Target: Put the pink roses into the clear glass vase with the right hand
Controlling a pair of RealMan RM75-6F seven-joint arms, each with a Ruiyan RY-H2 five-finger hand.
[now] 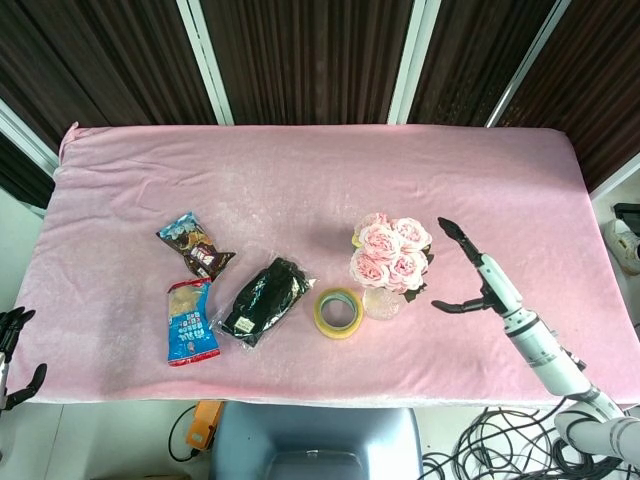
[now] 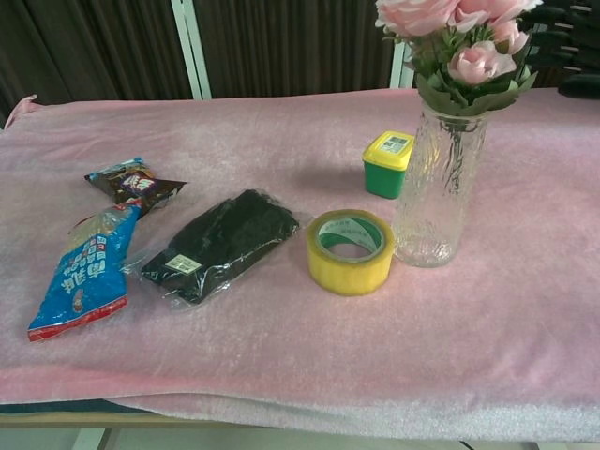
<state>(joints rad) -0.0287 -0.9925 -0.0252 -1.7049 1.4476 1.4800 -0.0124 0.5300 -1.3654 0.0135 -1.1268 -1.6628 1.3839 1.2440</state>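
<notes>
Upright in the clear ribbed glass vase [image 2: 441, 187], the bunch of pink roses with green leaves [image 2: 461, 37] stands with its stems down inside the glass and its blooms spilling over the rim, toward the right half of the pink velvet-covered table [image 1: 300, 180] and nearer its front edge than its back. Just beyond the flowers, on the side of the table's right edge, the robot's right hand [image 1: 468, 272] hangs apart from the bouquet, its dark fingers [image 1: 447, 229] spread wide and holding nothing. At the far left, off the table's front-left corner, the left hand [image 1: 12, 350] shows only as a few dark fingers beside the cloth, held open with the thumb well apart from the others.

A yellow roll of tape [image 2: 350, 251] lies flat just beside the vase, on its left. Behind the vase sits a small green tub with a yellow lid [image 2: 388, 164]. Further toward the left edge lie a black item sealed in clear plastic [image 2: 220, 244], a blue and red snack bag [image 2: 86, 277] and a dark snack packet [image 2: 131, 183], the two bags close together. Dark curtains with white frames run behind the table's back edge.
</notes>
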